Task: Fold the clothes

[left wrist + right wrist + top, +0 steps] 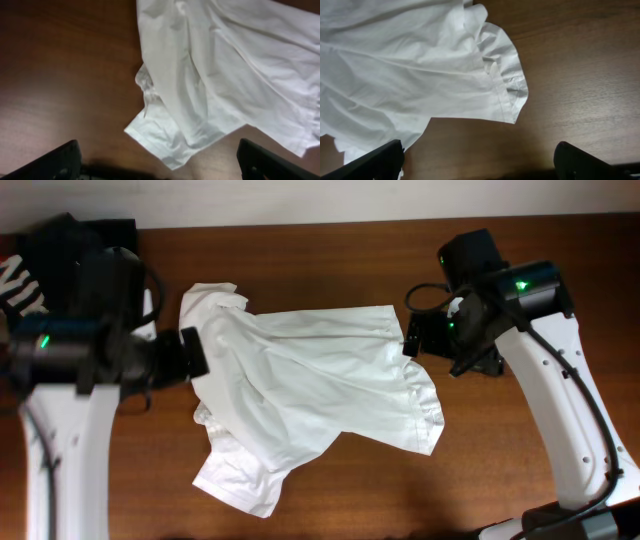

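The clothes, a plain white T-shirt (310,395), lie crumpled and partly doubled over in the middle of the wooden table (330,260). My left gripper (198,352) hovers at the shirt's left edge and my right gripper (412,336) at its upper right edge. In the left wrist view the left gripper (160,167) is open, and a hemmed corner of the T-shirt (175,150) lies on the table just ahead of the gap. The right gripper (480,165) is open over bare wood, with a ruffled sleeve of the T-shirt (505,75) ahead of it.
A black garment with white lettering (35,270) lies at the table's far left corner, behind my left arm. The table's far edge runs along the top of the overhead view. My right arm's base (570,525) stands at the lower right.
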`<action>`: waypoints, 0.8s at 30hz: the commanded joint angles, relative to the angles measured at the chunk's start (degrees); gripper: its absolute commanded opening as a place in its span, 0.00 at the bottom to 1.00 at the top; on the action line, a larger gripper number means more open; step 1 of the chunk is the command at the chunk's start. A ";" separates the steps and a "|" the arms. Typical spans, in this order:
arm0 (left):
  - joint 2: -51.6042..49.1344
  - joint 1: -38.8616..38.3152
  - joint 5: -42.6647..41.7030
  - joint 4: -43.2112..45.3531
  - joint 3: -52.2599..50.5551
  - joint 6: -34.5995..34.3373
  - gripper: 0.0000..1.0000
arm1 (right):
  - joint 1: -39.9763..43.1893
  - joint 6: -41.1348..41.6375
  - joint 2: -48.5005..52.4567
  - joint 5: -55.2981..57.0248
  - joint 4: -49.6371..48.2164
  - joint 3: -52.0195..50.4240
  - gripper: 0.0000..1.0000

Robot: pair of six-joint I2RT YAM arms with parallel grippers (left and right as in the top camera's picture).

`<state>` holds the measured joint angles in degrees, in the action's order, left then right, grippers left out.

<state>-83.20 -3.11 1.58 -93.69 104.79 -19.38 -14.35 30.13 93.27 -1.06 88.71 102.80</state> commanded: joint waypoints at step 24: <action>9.22 0.24 -3.32 30.58 -61.81 -17.35 0.99 | 15.17 -5.95 -0.92 3.30 -5.20 -0.94 0.99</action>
<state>-69.10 -3.16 -3.53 -64.93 43.59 -34.33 0.56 24.64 93.25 1.30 83.55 101.93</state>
